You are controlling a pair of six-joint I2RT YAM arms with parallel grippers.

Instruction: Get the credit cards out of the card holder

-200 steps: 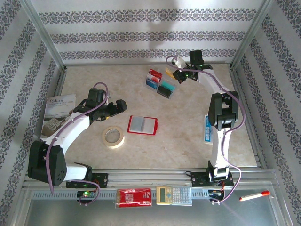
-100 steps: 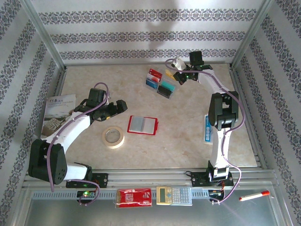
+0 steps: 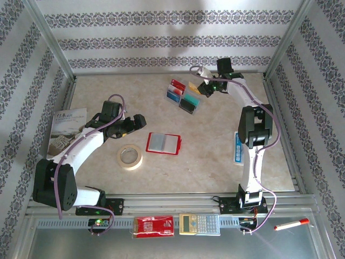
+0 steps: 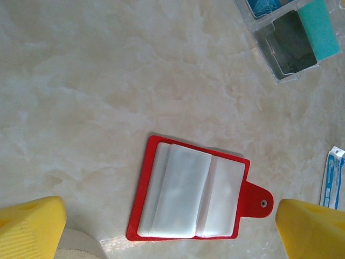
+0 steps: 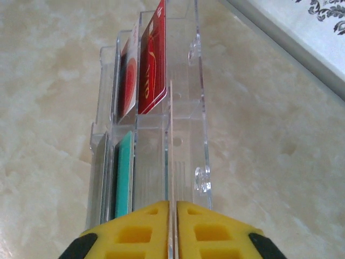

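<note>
The red card holder [image 3: 163, 143] lies open on the table, its greyish clear pockets [image 4: 186, 194] facing up. My left gripper [image 3: 139, 123] hovers open just left of it, the holder between its yellow fingertips [image 4: 29, 226]. A clear divided tray [image 3: 183, 96] holds the red-with-white card [image 5: 152, 70], the teal-and-black card [image 5: 124, 172] and the blue card [image 3: 173, 95]. My right gripper [image 5: 172, 226] is shut on the yellow-orange card [image 5: 170, 145], held edge-on over the tray's right compartment [image 5: 197, 108].
A tape roll [image 3: 130, 156] sits beside the holder and a booklet [image 3: 66, 129] lies at the left edge. A blue-and-white pack [image 3: 237, 147] rests by the right arm. A red packet [image 3: 153, 225], calculator [image 3: 199, 223] and marker [image 3: 291, 223] lie on the front ledge.
My right gripper has shifted slightly down with the thin card still pinched. The left arm and the holder have stayed put.
</note>
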